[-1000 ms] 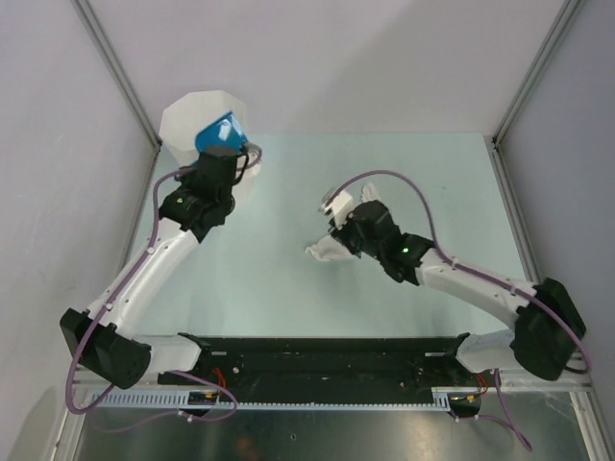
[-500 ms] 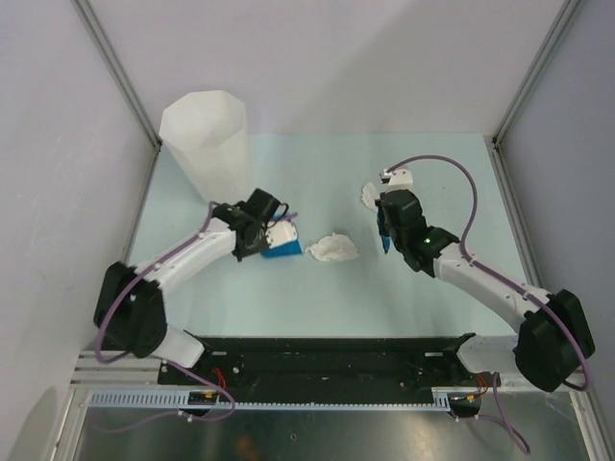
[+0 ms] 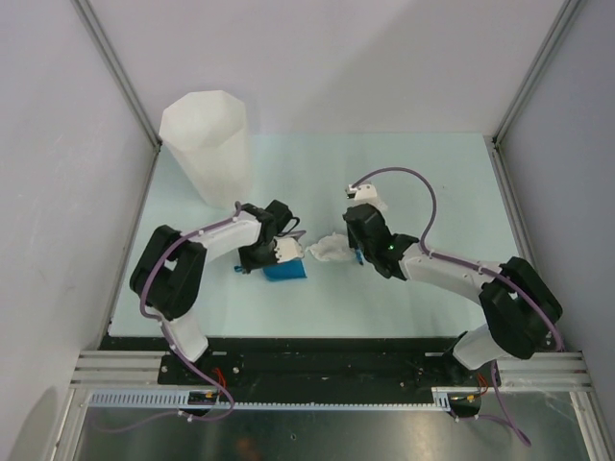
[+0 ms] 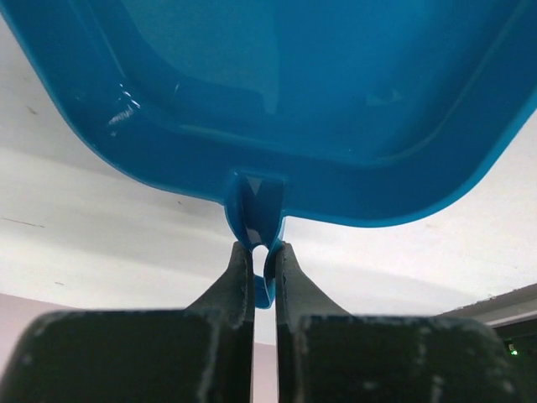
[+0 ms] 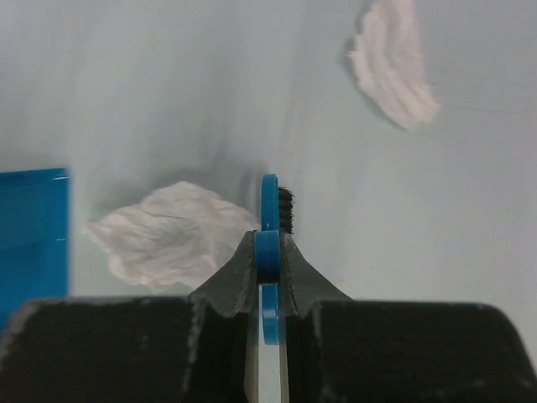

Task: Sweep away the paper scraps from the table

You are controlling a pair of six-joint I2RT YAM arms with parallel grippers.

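Note:
A blue dustpan (image 3: 285,270) rests on the mint-green table (image 3: 432,182) left of centre. My left gripper (image 3: 277,253) is shut on the dustpan's thin handle tab (image 4: 256,214), and the pan (image 4: 277,84) fills the left wrist view. My right gripper (image 3: 356,252) is shut on a blue brush (image 5: 269,201) with black bristles, held bristles-down. One crumpled white paper scrap (image 3: 329,248) lies between brush and dustpan, just left of the brush (image 5: 168,235). A second paper scrap (image 3: 375,205) lies farther back (image 5: 393,63).
A tall white faceted bin (image 3: 205,144) stands at the table's far left corner, behind the left arm. Grey walls and metal frame posts close in the table on the left, right and back.
The left arm swung the dustpan from over the bin down onto the table. The right arm carried the brush left, up against the near scrap.

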